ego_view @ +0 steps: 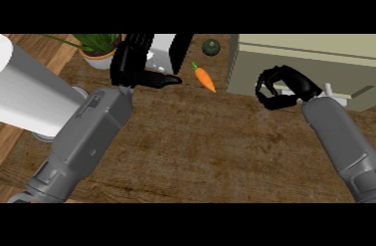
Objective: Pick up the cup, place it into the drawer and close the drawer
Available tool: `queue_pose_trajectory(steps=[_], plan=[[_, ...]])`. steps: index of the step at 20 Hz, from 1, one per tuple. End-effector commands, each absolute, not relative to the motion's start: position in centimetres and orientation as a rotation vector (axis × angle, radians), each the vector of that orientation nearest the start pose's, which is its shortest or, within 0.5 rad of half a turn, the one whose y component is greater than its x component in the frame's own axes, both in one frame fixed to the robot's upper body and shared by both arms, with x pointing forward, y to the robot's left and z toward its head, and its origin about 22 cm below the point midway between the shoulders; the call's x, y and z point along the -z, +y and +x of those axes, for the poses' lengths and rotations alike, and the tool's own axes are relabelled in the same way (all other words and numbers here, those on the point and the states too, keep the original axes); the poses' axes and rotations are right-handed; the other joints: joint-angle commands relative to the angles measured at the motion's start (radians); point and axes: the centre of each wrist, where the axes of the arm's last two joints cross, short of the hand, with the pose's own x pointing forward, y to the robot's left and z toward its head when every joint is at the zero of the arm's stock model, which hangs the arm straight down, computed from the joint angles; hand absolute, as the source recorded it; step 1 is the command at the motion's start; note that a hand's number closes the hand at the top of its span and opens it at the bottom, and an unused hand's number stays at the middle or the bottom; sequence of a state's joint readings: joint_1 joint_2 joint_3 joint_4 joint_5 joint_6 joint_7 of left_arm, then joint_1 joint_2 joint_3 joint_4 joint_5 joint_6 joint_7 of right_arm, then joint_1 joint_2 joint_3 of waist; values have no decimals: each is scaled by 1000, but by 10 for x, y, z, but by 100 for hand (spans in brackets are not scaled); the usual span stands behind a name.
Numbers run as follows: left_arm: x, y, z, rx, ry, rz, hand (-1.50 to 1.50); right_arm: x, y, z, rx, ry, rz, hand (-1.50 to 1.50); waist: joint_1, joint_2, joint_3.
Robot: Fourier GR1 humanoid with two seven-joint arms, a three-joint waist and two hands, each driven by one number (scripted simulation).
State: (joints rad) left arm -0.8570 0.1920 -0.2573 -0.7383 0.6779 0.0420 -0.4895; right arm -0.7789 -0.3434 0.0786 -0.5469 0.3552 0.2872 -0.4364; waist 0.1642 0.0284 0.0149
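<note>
A white cup point(163, 53) stands at the counter's back left, partly hidden behind my left hand point(132, 65). That hand is open, fingers straight up, thumb pointing right below the cup. The beige drawer cabinet point(308, 53) sits at the back right. My right hand point(283, 85) is in front of its face, fingers curled. A thin white handle point(329, 88) shows on both sides of the hand, and the fingers appear curled round it. How far the drawer stands out is hard to tell.
An orange carrot point(205, 79) lies between the cup and the cabinet. A potted plant point(98, 48) stands at the back left, a small dark round object point(211, 47) at the back. A large white cylinder point(26, 90) stands at the left edge.
</note>
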Motion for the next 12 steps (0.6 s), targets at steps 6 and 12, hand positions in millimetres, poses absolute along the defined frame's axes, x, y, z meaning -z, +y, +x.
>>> queue_pose_trajectory(steps=[6, 12], plan=[[-62, 159, 410, -27, -1883, -459, -150, -125, -316, 439, -808, -1646, -306, 150, 44, 19, -11], [-61, 167, 409, -23, -1879, -474, -150, -134, -327, 436, -810, -1638, -280, 150, 56, 17, -13]])
